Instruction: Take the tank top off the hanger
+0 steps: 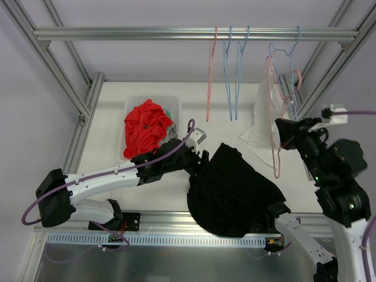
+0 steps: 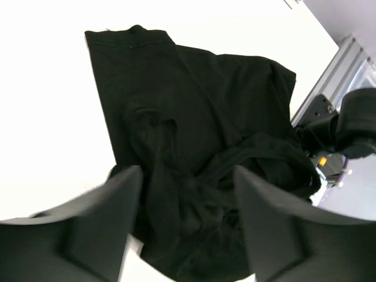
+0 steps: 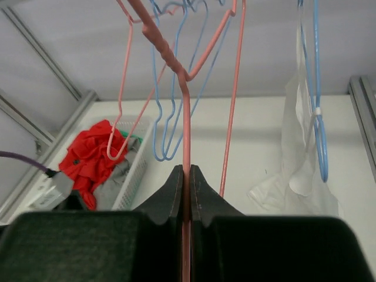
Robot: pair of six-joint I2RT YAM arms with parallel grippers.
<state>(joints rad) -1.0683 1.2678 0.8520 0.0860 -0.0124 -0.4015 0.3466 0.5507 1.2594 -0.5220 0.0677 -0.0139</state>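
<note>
The black tank top point(image 1: 232, 188) lies crumpled on the white table near the front edge, off any hanger. In the left wrist view the tank top point(image 2: 200, 117) fills the middle. My left gripper point(image 2: 187, 173) hovers just over its bunched end, open, with nothing between the fingers point(image 2: 111, 211). From above, the left gripper point(image 1: 200, 158) sits at the garment's left edge. My right gripper point(image 3: 187, 170) is shut on the wire of a bare pink hanger point(image 3: 186, 117). In the top view the right gripper point(image 1: 281, 132) holds this hanger point(image 1: 276, 164) up at the right, clear of the table.
A white basket point(image 1: 132, 101) with red cloth point(image 1: 145, 126) stands at the back left. From the top rail point(image 1: 147, 33) hang a pink hanger point(image 1: 210, 76), blue hangers point(image 1: 232, 76) and a white garment point(image 1: 258, 126). Frame posts stand on both sides.
</note>
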